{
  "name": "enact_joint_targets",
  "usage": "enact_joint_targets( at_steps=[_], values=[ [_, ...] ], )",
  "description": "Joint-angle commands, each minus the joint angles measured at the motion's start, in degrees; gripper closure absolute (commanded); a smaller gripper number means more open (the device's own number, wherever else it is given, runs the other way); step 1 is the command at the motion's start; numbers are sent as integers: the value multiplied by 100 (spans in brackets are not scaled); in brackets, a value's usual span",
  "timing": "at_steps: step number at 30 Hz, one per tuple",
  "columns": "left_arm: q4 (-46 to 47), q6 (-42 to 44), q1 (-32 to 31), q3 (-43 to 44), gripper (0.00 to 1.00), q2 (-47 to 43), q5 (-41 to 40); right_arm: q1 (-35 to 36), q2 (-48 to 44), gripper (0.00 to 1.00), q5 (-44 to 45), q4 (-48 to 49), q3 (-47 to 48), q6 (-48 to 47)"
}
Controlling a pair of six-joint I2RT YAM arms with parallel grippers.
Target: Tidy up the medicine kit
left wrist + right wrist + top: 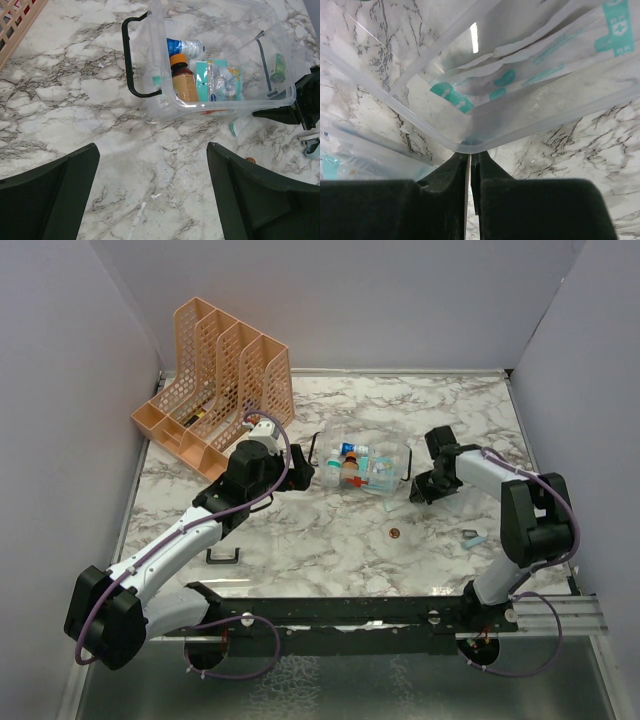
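Clear plastic kit [240, 30] with a black handle [128, 65] held bottles [184, 85] and packets [220, 82]; right gripper [470, 157] was closed low beside it, left gripper [151, 150] stood wide.

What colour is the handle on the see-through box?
Black. The handle shows best in the left wrist view.

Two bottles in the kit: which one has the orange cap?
The amber-brown bottle, next to the teal packets in the medicine kit. The other bottle is white with a blue label and a pale cap.
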Motion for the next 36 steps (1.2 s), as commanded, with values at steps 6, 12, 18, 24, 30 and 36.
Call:
enact_joint_targets(
  at_steps=[6, 12, 18, 24, 30, 36],
  values=[
    [111, 50, -14, 33, 8, -81, -109, 38, -336, 99, 238, -366, 85, -138],
    [117, 52, -14, 41, 8, -65, -110, 36, -1078, 99, 312, -570, -48, -89],
    [130, 45, -18, 41, 8, -55, -88, 31, -1835, 99, 1142, -1353, -105, 529],
    [128, 40, -14, 63, 8, -26, -65, -43, -2398, 99, 2256, -1710, -75, 1141],
    [117, 45, -14, 79, 8, -13, -40, -317, -2117, 99, 2770, -1905, 194, 1495],
    [61, 66, -14, 84, 8, -49, -67, -490, -1914, 99, 2813, -1668, 182, 1864]
  ],
)
